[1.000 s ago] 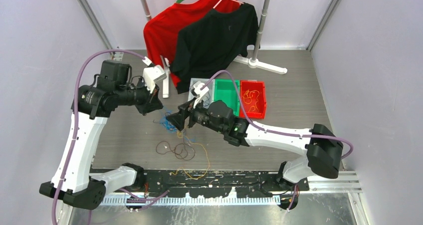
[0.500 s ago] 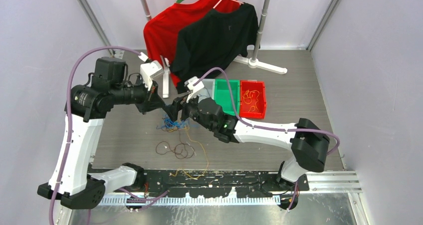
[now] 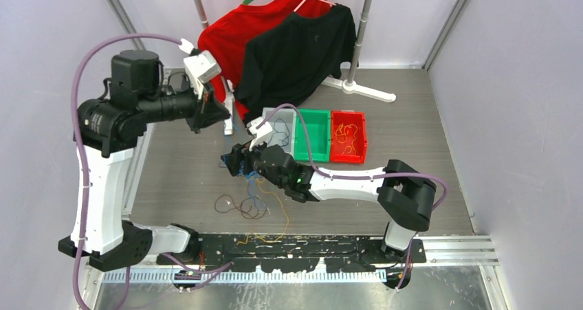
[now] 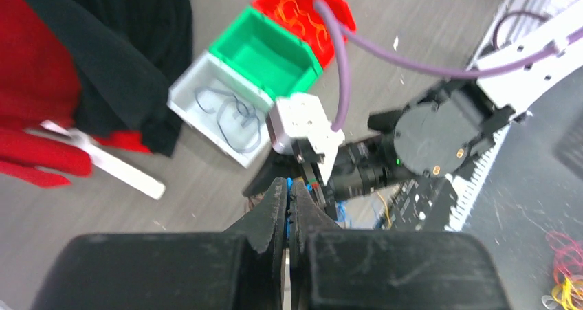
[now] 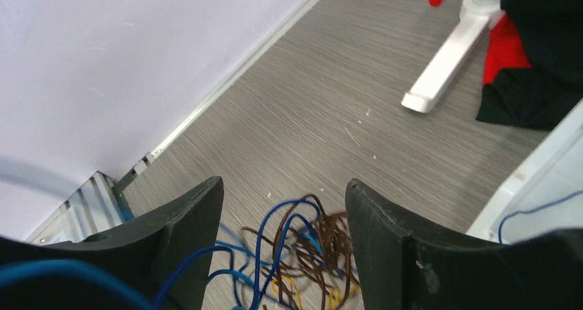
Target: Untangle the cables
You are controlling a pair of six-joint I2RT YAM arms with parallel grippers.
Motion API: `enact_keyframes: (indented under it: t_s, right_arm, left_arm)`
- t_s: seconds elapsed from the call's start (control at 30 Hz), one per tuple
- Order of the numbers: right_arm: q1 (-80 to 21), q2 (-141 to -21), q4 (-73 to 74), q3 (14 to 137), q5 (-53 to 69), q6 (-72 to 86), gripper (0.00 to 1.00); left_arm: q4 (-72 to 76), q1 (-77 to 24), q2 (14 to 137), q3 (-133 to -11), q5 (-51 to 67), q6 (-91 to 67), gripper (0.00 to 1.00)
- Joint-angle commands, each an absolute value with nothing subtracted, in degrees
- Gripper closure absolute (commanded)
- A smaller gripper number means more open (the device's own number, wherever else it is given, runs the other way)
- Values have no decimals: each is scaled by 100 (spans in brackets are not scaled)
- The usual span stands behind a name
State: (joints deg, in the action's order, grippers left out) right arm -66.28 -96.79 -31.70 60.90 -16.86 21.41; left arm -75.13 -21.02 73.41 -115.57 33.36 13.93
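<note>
My left pincer (image 4: 287, 186) is raised above the surface (image 3: 412, 138), off to the far left, with its two fingers pressed flat together. A speck of blue shows right at the tips, and a strand is caught there.

My right pincer (image 5: 283, 186) reaches low across the middle of the surface, fingers spread wide and gripping nothing. The cables (image 5: 323, 248) hang in a loose tangle between its fingers, with loose ends trailing on the surface. From the wrist camera I see blue strands (image 5: 275, 231) and brown loops (image 5: 337, 238) knotted together in the gap between the two fingers. One blue strand also runs blurred across the lower left corner of that view.

From above, more brown loops trail out toward the arm bases, and a yellow-orange strand (image 3: 283, 217) runs on to the near edge.

Beyond the tangle sit three bins side by side:
- a white bin (image 4: 196, 83) with a dark cable in it
- a green bin (image 3: 313, 141)
- a red bin (image 3: 357, 155) with yellow-orange strands in it

A red shirt (image 3: 220, 45) and a black shirt (image 3: 295, 56) hang at the back
</note>
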Motion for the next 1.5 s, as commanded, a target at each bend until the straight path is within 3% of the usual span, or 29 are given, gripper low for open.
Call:
enact_keyframes:
  t_s: [0.0, 0.2, 1.2, 1.47]
  right_arm:
    - [-6653, -9764, -3653, 5861, -2085, 2350, 30]
    - [-6658, -9879, -3718, 5583, -2203, 2527, 31]
    - [-6654, -10705, -3859, 5175, -1956, 3187, 32]
    - [-6653, -10524, -3938, 5017, -1538, 3313, 32]
  left_arm:
    - [-7362, -2123, 7598, -12610, 3175, 1452, 100]
    - [-6967, -2127, 7817, -13556, 2557, 1559, 100]
    - [-1929, -2132, 7321, -13096, 196, 3525, 100]
    - [-2434, -2127, 7330, -13322, 711, 3543, 100]
